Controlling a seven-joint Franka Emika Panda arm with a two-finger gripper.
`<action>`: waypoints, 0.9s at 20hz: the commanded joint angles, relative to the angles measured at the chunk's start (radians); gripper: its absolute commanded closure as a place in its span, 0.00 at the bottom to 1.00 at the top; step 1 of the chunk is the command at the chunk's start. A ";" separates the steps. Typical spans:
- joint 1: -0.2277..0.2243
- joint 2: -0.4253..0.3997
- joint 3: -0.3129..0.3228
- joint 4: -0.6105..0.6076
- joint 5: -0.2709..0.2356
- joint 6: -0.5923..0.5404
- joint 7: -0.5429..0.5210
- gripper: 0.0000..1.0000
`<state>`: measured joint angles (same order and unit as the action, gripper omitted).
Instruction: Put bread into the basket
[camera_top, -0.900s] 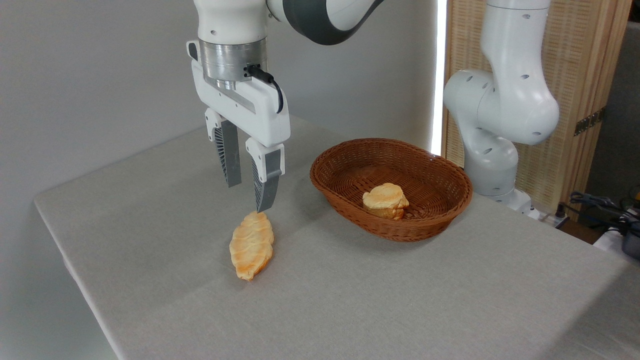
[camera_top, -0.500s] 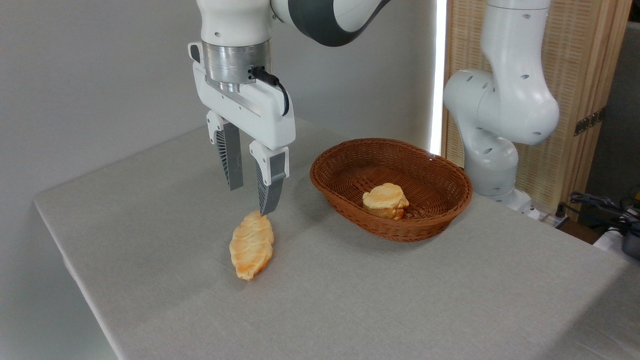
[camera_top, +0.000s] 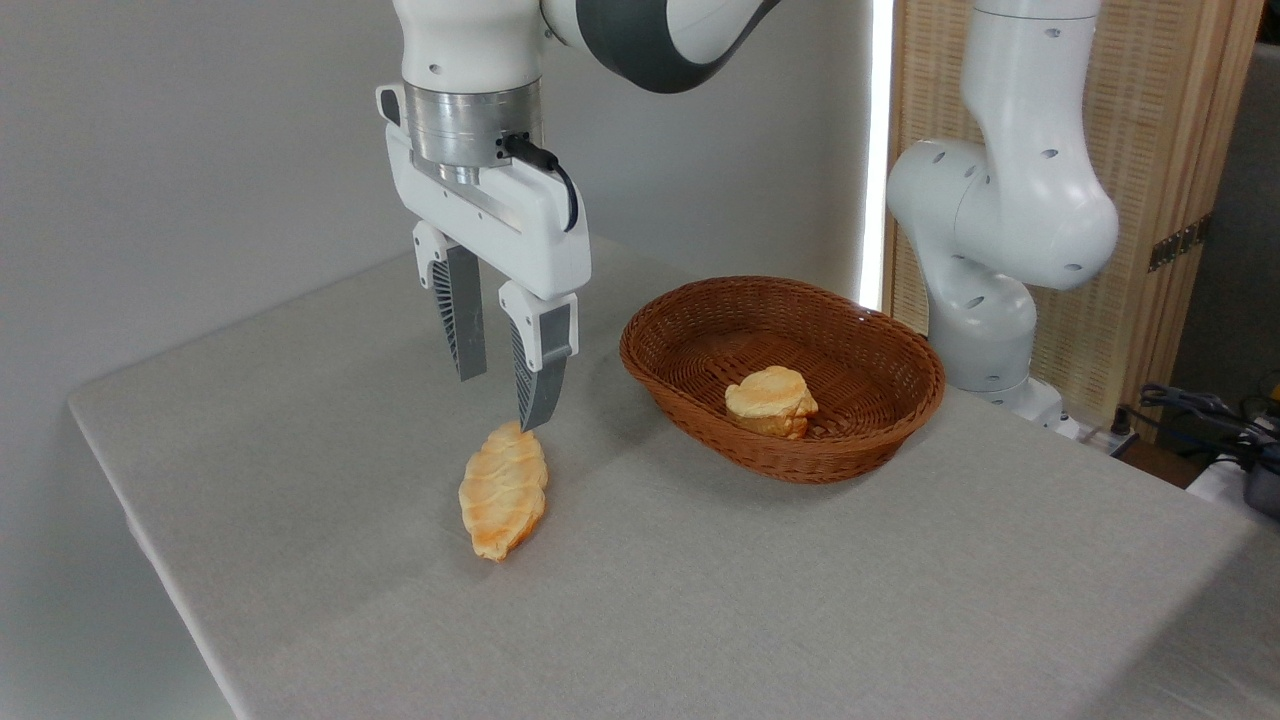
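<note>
The bread (camera_top: 503, 489), a long golden-orange ridged pastry with pointed ends, lies flat on the grey table left of the basket. The oval reddish-brown wicker basket (camera_top: 900, 400) stands to its right. My gripper (camera_top: 502, 400) hangs above the bread's far end, pointing down, open, with nothing between its fingers. The nearer fingertip (camera_top: 535, 415) is well above the pastry's far tip, apart from it.
A smaller round lumpy bun (camera_top: 769, 399) sits inside the basket. The arm's white base (camera_top: 985, 330) rises behind the basket at the right. The table's left edge (camera_top: 150, 540) runs well away from the bread. Cables (camera_top: 1200, 415) lie at the far right.
The gripper has shifted slightly right, then held still. The bread and the basket have not moved.
</note>
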<state>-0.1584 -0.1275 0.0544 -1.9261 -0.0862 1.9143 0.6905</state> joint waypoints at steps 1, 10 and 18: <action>-0.004 0.009 0.004 0.036 -0.015 0.008 -0.002 0.00; -0.004 0.017 0.004 0.065 -0.026 -0.008 0.004 0.00; -0.006 0.020 0.004 0.075 -0.049 -0.012 -0.002 0.00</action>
<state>-0.1600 -0.1183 0.0488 -1.8743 -0.1189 1.9126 0.6905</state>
